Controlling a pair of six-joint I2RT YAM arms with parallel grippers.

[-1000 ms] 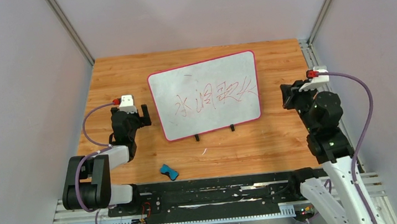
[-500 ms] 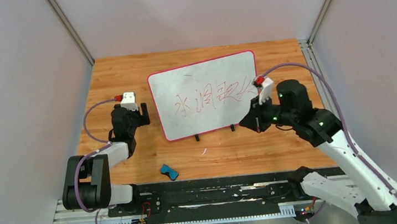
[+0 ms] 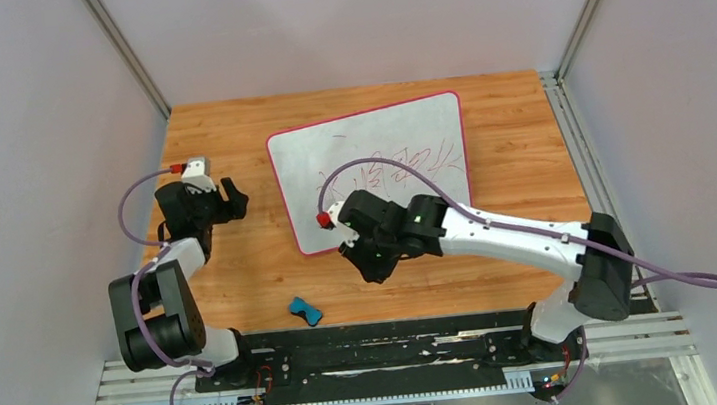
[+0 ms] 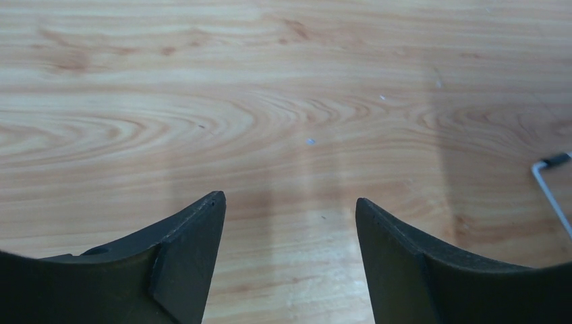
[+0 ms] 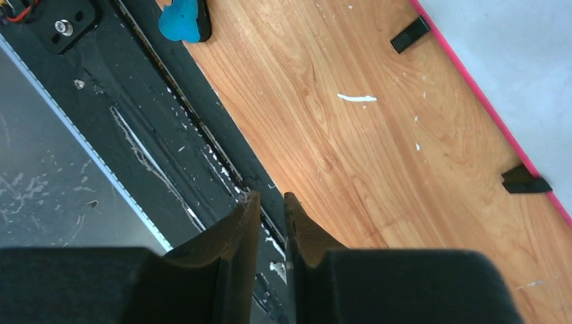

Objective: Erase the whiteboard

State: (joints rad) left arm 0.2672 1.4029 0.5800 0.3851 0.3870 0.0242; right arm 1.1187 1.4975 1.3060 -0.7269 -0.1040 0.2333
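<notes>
From above, the right arm has swung across from the table's right side within the last second, and the right gripper (image 3: pixel 373 266) now hangs over the near edge of the whiteboard (image 3: pixel 368 141), hiding part of the red writing. I judge it is heading for the blue eraser (image 3: pixel 306 311) at seven o'clock of it, since wiping needs that first. The left gripper (image 3: pixel 225 198) has drifted outward to nine o'clock of the board, leaving open wood between.

The left wrist view shows its fingers spread wide over bare table (image 4: pixel 283 121).

The right wrist view shows its fingers nearly together, holding nothing, the eraser at eleven o'clock and the board's pink rim and two black feet at two o'clock.
</notes>
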